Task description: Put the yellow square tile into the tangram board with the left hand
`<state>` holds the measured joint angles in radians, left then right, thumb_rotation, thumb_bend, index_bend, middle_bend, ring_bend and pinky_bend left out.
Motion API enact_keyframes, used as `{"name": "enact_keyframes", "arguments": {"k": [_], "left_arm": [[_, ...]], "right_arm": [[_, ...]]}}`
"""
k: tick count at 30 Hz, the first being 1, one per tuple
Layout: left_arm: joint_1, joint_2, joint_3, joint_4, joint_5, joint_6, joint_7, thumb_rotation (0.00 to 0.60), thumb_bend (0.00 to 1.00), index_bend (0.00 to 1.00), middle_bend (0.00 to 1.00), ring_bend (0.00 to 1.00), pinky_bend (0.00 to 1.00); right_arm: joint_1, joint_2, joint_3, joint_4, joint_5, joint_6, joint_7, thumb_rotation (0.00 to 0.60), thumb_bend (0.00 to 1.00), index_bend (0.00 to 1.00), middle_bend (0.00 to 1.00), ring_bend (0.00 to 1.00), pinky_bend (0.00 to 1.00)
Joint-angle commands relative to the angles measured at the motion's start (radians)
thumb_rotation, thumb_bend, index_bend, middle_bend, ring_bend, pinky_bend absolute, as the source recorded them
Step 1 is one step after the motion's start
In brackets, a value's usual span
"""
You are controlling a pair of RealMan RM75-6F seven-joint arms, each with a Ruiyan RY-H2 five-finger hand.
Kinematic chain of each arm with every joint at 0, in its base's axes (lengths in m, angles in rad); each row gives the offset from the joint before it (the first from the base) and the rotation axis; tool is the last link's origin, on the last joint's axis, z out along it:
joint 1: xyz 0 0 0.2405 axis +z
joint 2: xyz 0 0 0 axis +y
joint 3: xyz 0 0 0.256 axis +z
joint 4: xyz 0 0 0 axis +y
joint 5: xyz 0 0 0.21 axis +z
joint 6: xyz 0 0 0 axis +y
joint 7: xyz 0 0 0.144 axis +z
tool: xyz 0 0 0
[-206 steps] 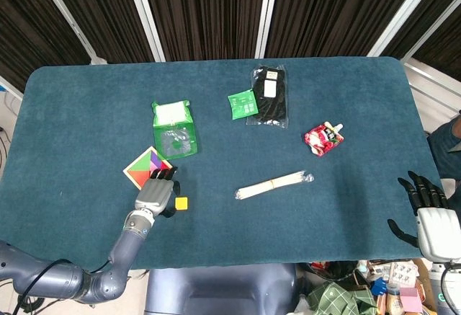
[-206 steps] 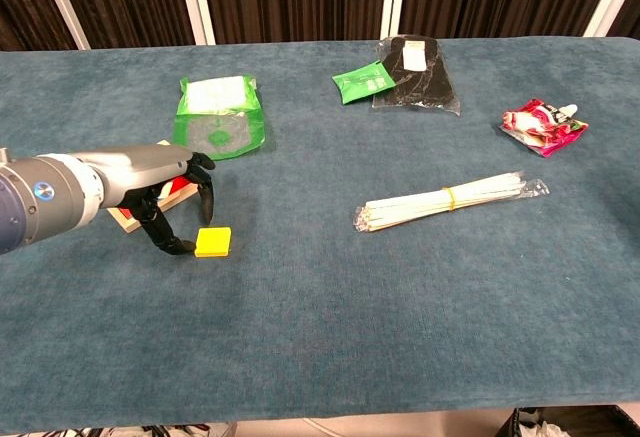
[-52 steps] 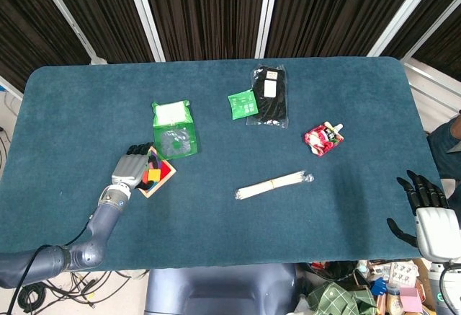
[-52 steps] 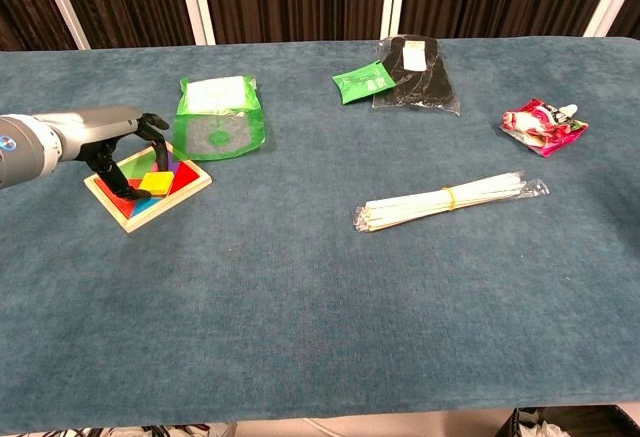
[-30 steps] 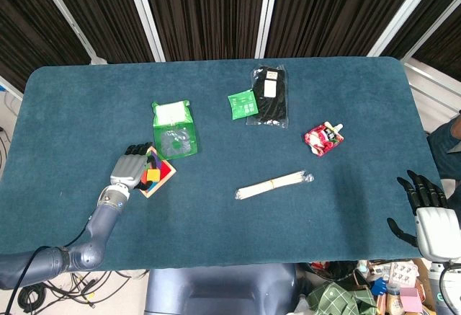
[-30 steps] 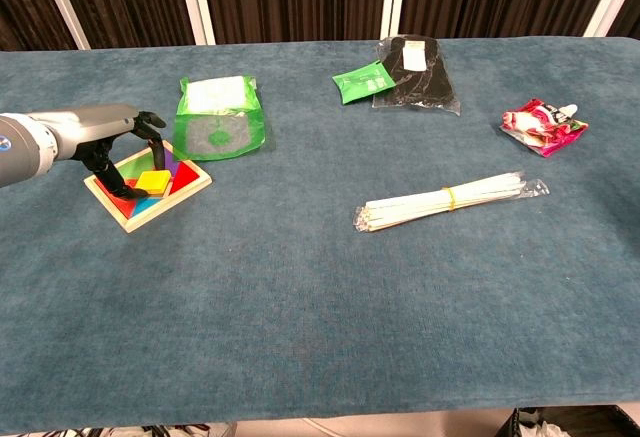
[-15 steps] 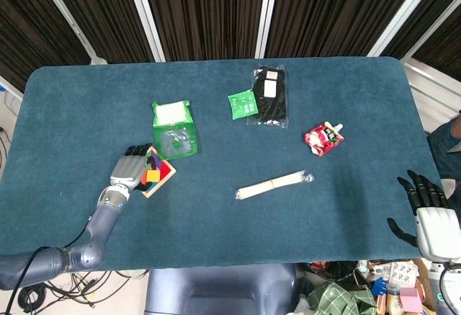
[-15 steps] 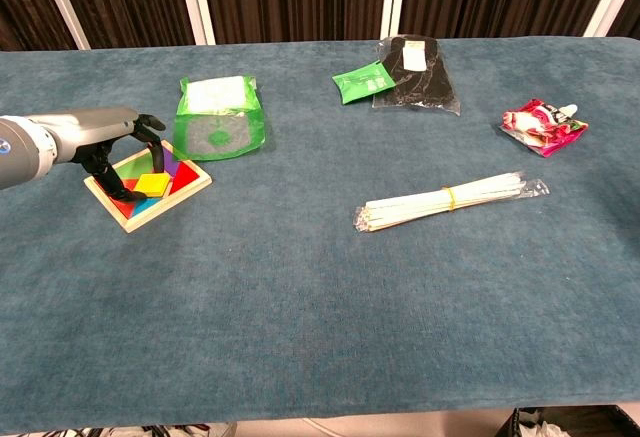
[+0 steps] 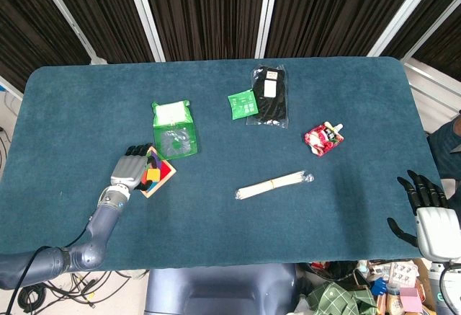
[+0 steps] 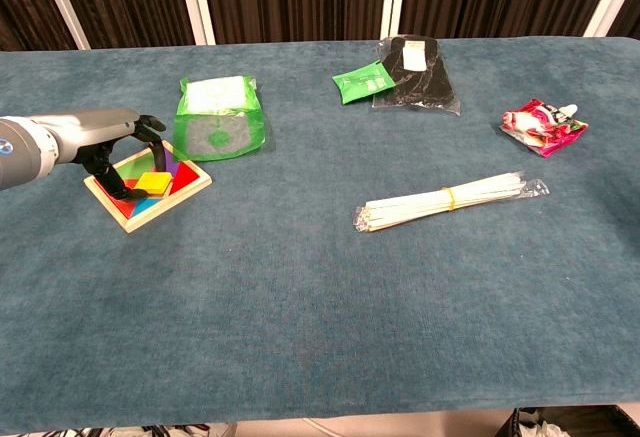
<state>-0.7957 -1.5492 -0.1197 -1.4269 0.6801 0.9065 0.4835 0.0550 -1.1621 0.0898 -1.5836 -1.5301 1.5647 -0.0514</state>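
We find the yellow square tile (image 10: 152, 181) lying on the tangram board (image 10: 148, 195), among the coloured pieces, near the board's middle. The left hand (image 10: 112, 129) hovers over the board's far-left part, its dark fingers (image 10: 150, 137) curled downward toward the tile. From the chest view we cannot tell whether the fingertips touch the tile or have released it; in the head view the left hand (image 9: 130, 169) covers the board's left edge, and the tile (image 9: 153, 175) shows just to its right.

The board (image 9: 160, 173) sits on the blue counter (image 9: 216, 127), with a green packet (image 10: 220, 117) just behind it. Further along we note a bundle of sticks in clear wrap (image 10: 450, 200), a small green sachet (image 10: 362, 82), a black packet (image 10: 415, 74) and a red pouch (image 10: 543, 124).

The right hand (image 9: 426, 203) hovers by the counter's near right corner, fingers spread, holding nothing.
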Motion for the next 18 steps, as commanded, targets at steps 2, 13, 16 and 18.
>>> {"name": "enact_keyframes", "arguments": {"k": [2,13,16,18], "left_arm": [[0.0,0.001,0.001,-0.002,0.001,0.0,0.002,0.6,0.37,0.4,0.0,0.0,0.0],[0.001,0.005,0.004,-0.016,0.009,0.01,0.009,0.6,0.37,0.4,0.0,0.0,0.0],[0.003,0.005,0.006,-0.019,0.015,0.015,0.011,0.6,0.37,0.4,0.0,0.0,0.0],[0.004,0.005,0.007,-0.019,0.013,0.014,0.011,0.6,0.37,0.39,0.0,0.0,0.0]], "right_arm": [[0.0,0.0,0.0,0.0,0.0,0.0,0.0,0.6,0.17,0.15,0.04,0.07,0.13],[0.0,-0.002,0.002,-0.001,0.002,0.002,-0.003,0.6,0.17,0.15,0.04,0.07,0.13],[0.0,-0.002,0.002,-0.001,0.001,0.002,-0.003,0.6,0.17,0.15,0.04,0.07,0.13],[-0.001,-0.003,0.002,-0.001,0.001,0.003,-0.003,0.6,0.17,0.15,0.04,0.07,0.13]]}}
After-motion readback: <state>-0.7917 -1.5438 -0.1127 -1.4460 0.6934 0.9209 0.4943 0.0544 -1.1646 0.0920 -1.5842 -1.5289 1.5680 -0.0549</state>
